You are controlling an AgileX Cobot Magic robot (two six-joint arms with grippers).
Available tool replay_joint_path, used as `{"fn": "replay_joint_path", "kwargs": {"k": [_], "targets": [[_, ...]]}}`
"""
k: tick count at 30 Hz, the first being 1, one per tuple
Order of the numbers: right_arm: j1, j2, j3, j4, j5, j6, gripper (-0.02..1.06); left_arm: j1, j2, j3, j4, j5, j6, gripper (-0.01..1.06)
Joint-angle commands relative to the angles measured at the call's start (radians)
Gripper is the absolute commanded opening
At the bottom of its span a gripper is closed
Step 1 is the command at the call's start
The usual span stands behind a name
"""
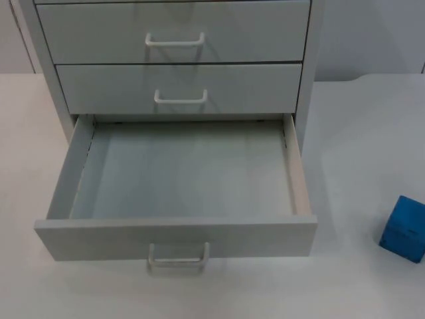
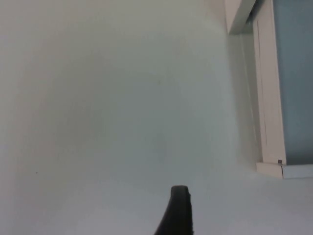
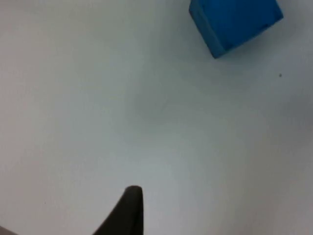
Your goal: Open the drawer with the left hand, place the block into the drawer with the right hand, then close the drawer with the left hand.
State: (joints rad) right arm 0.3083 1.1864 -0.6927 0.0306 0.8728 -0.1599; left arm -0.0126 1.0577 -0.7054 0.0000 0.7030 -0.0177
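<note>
drawer [image 1: 179, 173] open, empty | block [image 1: 403, 229] on table [image 1: 358, 133] | both grippers' finger state: cannot tell | risk: block near edge, a nudge could topple it

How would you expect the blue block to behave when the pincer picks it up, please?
The block looks rigid, with flat faces and crisp edges, so it probably will not deform or roll. Its smooth faces might slip in a light pinch. It appears small beside the drawer, so it is likely light.

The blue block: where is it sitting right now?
In the top view the blue block rests on the white table near the right edge, to the right of the open bottom drawer and apart from it.
</note>
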Motion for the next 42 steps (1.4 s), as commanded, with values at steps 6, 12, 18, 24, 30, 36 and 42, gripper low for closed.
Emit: {"fn": "replay_joint_path", "kwargs": {"k": [6, 12, 18, 24, 30, 36, 42], "targets": [[0.006, 0.186, -0.171, -0.025, 0.020, -0.079, 1.05, 0.003, -0.010, 0.002, -0.010, -0.007, -0.009, 0.71], [0.006, 0.322, -0.281, -0.018, 0.029, -0.178, 1.05, 0.003, -0.010, 0.002, -0.010, -0.007, -0.009, 0.71], [0.006, 0.482, -0.386, -0.021, 0.018, -0.279, 1.05, 0.003, -0.010, 0.002, -0.010, -0.007, -0.009, 0.71], [0.006, 0.594, -0.405, -0.023, -0.056, -0.323, 1.05, 0.003, -0.010, 0.002, -0.010, -0.009, -0.009, 0.71], [0.057, 0.685, -0.405, -0.052, -0.122, -0.320, 1.05, 0.003, -0.010, 0.002, -0.008, -0.011, -0.009, 0.71], [0.074, 0.772, -0.405, -0.054, -0.182, -0.303, 1.05, 0.003, -0.010, 0.002, -0.008, -0.013, -0.009, 0.71], [0.074, 0.820, -0.405, -0.058, -0.196, -0.297, 1.02, 0.003, -0.010, 0.002, -0.008, -0.013, -0.009, 0.71]]}}
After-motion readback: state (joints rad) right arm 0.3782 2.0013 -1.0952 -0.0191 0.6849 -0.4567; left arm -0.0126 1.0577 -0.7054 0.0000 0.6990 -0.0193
